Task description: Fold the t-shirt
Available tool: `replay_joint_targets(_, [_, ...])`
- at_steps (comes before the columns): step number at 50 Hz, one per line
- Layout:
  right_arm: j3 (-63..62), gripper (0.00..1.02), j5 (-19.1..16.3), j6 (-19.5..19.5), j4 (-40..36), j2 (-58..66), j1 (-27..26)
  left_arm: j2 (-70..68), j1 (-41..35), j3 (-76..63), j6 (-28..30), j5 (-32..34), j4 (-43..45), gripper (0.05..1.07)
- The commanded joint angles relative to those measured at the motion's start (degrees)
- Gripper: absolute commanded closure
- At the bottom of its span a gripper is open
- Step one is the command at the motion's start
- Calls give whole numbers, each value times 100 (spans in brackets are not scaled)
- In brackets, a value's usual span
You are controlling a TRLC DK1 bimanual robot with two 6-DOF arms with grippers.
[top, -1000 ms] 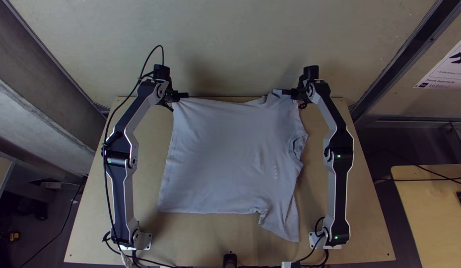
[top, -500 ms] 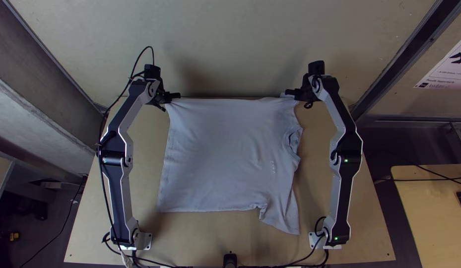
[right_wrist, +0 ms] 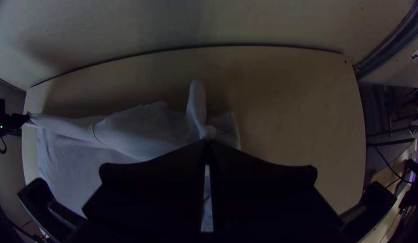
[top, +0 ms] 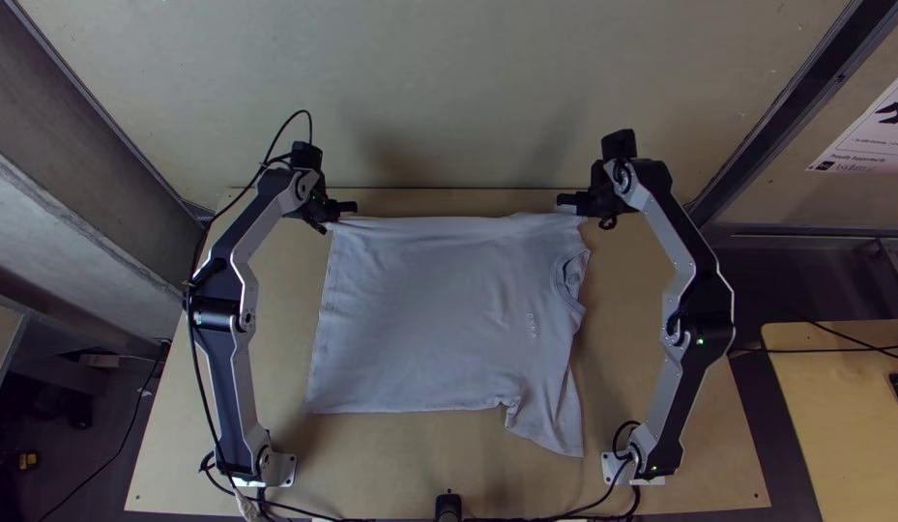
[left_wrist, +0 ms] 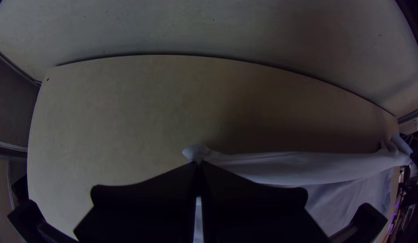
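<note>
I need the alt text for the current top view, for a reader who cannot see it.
A pale t-shirt lies mostly spread on a light wooden table, its far edge pinched at opposite ends by the left gripper and the right gripper. The collar is on the right, one sleeve at near right.

Grey wall (top: 449,87) behind—dark floor (top: 787,280), wooden furniture (top: 835,416) right.

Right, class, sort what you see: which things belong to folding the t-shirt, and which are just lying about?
Folding:
- t-shirt, mostly spread
- left tool, gripping it
- right tool, gripping it
- wooden table underneath

Just about:
- printed sheet
- side table
</note>
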Motion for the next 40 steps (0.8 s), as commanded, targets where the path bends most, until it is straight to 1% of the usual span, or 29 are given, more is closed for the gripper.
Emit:
replay_joint_targets(1, [-535,100,73,-43,30,-507,-6,-515,40,-355,13,49,15,105])
replay_joint_targets(7, [-1168,100,73,-52,136,-938,29,-858,58,-794,83,93,77,105])
replay_joint_targets(17, [-2126,100,81,-34,408,-1527,56,-1456,93,-1778,154,172,437,105])
replay_joint_targets(32, [-3128,100,73,19,707,-2019,64,-2264,75,-3396,171,199,1044,105])
replay_joint_targets(40, [-3673,100,73,10,953,-2124,73,-2431,58,-3949,171,199,1281,105])
